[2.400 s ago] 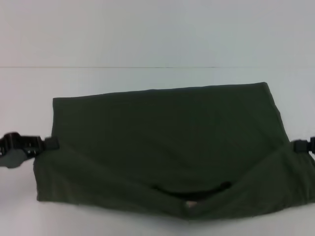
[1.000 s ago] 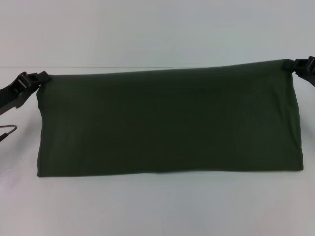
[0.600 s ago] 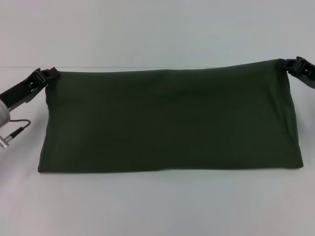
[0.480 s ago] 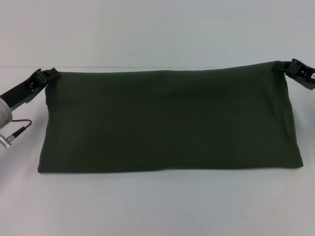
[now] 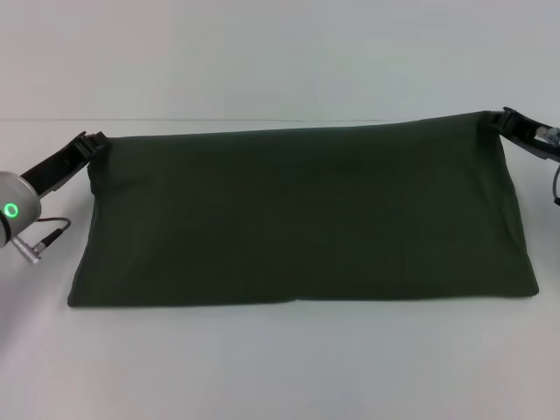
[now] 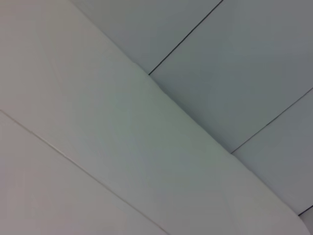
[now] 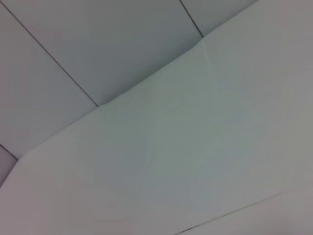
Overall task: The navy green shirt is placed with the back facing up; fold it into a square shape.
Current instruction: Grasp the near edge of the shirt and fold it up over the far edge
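Observation:
The navy green shirt (image 5: 297, 219) lies on the white table as a wide, plain dark olive rectangle, folded over with its crease along the near side. My left gripper (image 5: 90, 141) is at the shirt's far left corner, its dark fingers pinched together on the cloth edge. At the far right corner, my right gripper (image 5: 501, 118) is shut on the cloth, and that corner peaks up toward it. Both wrist views show only pale surfaces with thin seams, with no shirt or fingers in them.
The white table (image 5: 280, 367) extends in front of the shirt and past both its sides. A pale wall (image 5: 280, 52) rises behind the table's far edge. The left wrist (image 5: 13, 210) shows a green light and a short cable.
Both grippers carried the shirt's near edge up and over to the far side, folding it in half. In the last second the left gripper moved inward and lower, and the cloth settled flatter.

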`<state>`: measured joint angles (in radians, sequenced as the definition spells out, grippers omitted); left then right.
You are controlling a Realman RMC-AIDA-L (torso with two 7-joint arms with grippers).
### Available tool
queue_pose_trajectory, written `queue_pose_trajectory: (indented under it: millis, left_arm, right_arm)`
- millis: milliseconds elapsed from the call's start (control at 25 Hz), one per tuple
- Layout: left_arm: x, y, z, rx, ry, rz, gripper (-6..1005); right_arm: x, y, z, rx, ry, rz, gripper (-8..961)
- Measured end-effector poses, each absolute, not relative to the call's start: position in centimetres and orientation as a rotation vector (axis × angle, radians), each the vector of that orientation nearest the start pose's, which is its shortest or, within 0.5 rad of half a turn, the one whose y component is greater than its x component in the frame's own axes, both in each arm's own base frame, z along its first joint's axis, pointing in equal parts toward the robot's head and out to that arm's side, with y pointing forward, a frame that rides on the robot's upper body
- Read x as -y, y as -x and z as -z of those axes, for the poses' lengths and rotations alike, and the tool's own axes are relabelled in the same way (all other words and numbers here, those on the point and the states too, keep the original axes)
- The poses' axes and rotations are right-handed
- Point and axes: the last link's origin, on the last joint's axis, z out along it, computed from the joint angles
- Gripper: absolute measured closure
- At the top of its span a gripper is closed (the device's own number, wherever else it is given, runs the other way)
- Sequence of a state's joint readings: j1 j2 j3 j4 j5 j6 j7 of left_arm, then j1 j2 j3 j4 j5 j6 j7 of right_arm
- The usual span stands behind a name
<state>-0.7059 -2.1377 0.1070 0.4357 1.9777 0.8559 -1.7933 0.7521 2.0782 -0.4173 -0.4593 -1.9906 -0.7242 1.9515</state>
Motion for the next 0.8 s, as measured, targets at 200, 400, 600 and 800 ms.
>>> queue_pose_trajectory:
  millis: [200, 400, 600, 800]
  left_arm:
    - [-41.6, 31.1, -0.7, 1.49, 1.544, 0.943, 1001]
    - [-41.8, 30.8, -0.4, 1.473, 1.536, 0.939, 1000]
    - [-41.9, 30.6, -0.2, 1.458, 1.535, 0.951, 988]
    - [-42.0, 30.6, 0.0, 1.444, 1.494, 0.974, 959]
  right_arm:
    - [-44.9, -28.7, -1.8, -1.404, 1.691, -0.754, 766]
    - [-45.2, -28.3, -1.4, -1.377, 1.692, -0.761, 760]
    - [-45.3, -28.1, -1.0, -1.349, 1.697, -0.759, 754]
    - [-45.4, -28.2, -0.6, -1.335, 1.684, -0.745, 748]
